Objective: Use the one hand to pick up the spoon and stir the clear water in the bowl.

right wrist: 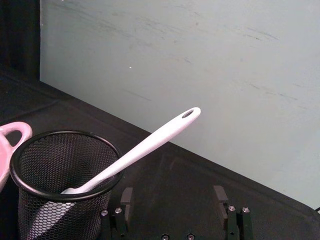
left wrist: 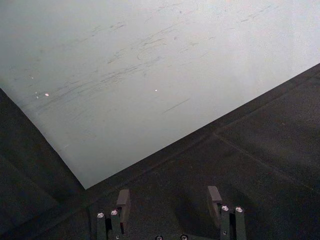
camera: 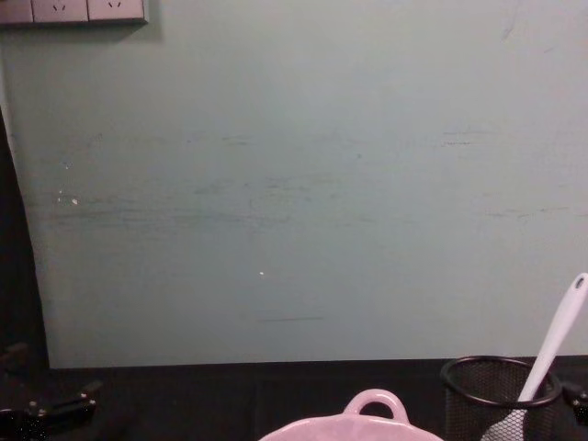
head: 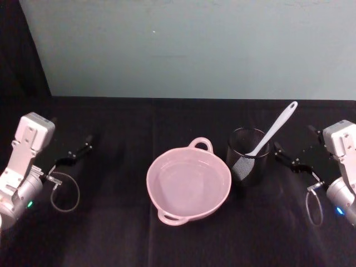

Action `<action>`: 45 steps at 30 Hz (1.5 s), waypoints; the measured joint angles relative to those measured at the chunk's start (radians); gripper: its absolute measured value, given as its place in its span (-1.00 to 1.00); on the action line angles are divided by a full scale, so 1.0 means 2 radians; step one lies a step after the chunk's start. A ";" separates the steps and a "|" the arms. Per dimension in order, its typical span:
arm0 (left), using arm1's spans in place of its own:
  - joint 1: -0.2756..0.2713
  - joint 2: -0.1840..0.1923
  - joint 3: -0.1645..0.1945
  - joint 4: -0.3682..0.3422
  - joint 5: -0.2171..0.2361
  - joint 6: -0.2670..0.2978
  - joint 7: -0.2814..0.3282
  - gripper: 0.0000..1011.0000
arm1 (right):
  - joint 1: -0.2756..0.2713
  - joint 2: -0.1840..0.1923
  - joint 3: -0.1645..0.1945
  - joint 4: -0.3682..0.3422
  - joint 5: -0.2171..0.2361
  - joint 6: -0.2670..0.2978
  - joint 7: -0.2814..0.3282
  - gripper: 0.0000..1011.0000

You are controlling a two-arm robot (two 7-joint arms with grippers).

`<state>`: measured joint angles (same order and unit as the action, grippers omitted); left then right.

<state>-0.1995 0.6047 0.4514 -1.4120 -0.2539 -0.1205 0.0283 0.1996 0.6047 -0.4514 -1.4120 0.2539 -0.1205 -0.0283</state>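
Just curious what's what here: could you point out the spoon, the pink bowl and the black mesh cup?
spoon [head: 276, 124]: head view, middle of its handle.
bowl [head: 194, 213]: head view, its near wall.
mesh cup [head: 258, 169]: head view, its side wall.

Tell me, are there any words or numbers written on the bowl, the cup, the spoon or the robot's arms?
There are none: no word, number or sign can be read.
Pale pink glossy round bowl: plain.
Black wire-mesh cup: plain.
Long slim white plastic spoon: plain.
Left end effector and right end effector: no readable label.
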 joint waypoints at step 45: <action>0.000 0.000 0.000 0.000 0.000 0.000 0.000 0.99 | 0.000 0.000 0.000 0.000 0.000 0.000 0.000 0.98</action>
<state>-0.1995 0.6047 0.4514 -1.4120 -0.2539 -0.1205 0.0283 0.1996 0.6047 -0.4514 -1.4120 0.2540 -0.1205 -0.0283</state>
